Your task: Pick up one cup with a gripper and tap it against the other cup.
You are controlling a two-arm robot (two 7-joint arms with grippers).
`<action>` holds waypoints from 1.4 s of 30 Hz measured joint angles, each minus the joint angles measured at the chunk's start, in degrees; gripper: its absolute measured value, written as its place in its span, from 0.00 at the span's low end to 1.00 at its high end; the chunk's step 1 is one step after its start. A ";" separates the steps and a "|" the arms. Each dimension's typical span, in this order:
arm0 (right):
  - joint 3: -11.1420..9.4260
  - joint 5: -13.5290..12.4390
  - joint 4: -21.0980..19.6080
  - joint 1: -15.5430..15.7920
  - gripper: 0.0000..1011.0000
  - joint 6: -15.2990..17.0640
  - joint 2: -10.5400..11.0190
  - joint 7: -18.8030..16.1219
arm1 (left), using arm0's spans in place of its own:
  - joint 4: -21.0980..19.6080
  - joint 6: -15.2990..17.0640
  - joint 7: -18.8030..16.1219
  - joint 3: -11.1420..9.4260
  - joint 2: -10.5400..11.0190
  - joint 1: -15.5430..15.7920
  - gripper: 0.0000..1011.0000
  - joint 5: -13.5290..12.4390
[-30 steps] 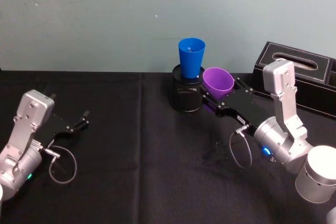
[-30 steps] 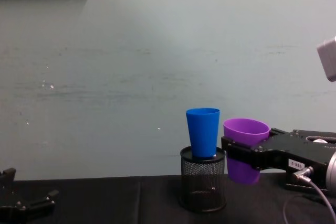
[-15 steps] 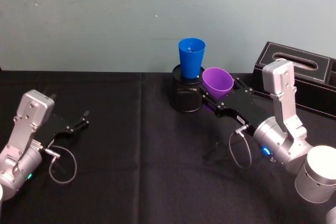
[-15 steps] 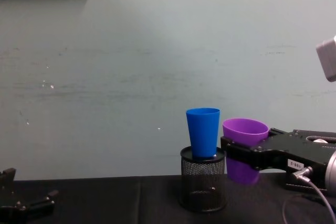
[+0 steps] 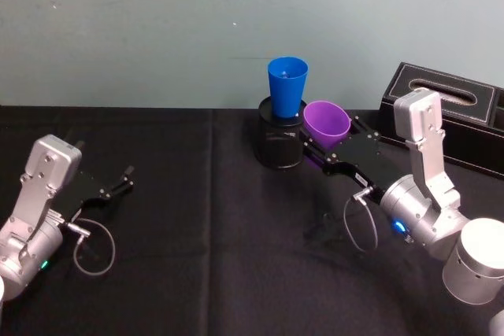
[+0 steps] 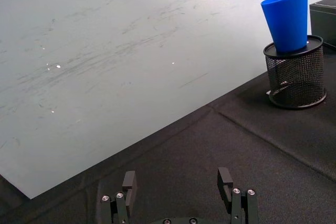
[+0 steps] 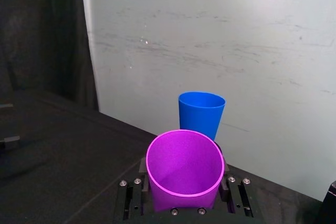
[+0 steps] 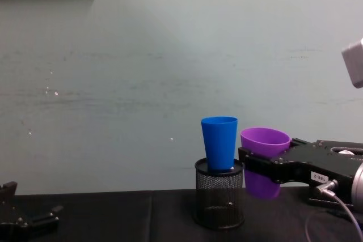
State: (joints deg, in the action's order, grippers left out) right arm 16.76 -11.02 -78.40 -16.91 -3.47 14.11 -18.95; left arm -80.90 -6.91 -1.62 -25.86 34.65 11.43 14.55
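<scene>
Right pincer (image 5: 331, 141): clamped on purple cup (image 5: 326, 121), held just beside blue cup (image 5: 287, 84). Left pincer (image 6: 178, 188): wide, parked at the left.

I see a black mesh pen holder (image 5: 279, 145) upright on the black tabletop (image 5: 197, 218), just left of the right hand (image 5: 331, 136). A black tissue box (image 5: 457, 108) sits right of that hand, by the pale wall (image 5: 157, 29).
</scene>
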 joint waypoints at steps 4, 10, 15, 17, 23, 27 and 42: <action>-0.01 -0.73 -0.90 0.38 0.72 0.47 0.53 -0.61 | 0.00 0.00 0.00 0.00 0.00 0.00 1.00 0.00; -0.17 -1.42 -3.18 1.80 0.72 1.62 1.38 -0.83 | 0.00 0.00 0.00 0.00 0.00 0.00 1.00 0.00; -0.45 -2.21 -4.95 3.22 0.72 2.22 2.15 -0.81 | 0.00 0.00 0.00 0.00 0.00 0.00 1.00 0.00; -0.40 -2.23 -5.60 3.71 0.72 2.26 2.57 -0.85 | 0.00 0.00 0.00 0.00 0.00 0.00 1.00 0.00; -0.43 -2.61 -7.18 4.96 0.72 2.46 3.37 -0.91 | 0.00 0.00 0.00 0.00 0.00 0.00 1.00 0.00; -0.65 -3.01 -8.42 6.02 0.72 2.59 3.89 -0.89 | 0.00 0.00 0.00 0.00 0.00 0.00 1.00 0.00; -1.08 -5.71 -9.61 9.06 0.72 1.09 5.10 -2.16 | 0.00 0.00 0.00 0.00 0.00 0.00 1.00 0.00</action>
State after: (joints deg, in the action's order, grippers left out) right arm 15.68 -16.73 -88.01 -7.84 -2.38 19.21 -21.11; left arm -80.90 -6.91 -1.62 -25.86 34.65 11.43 14.55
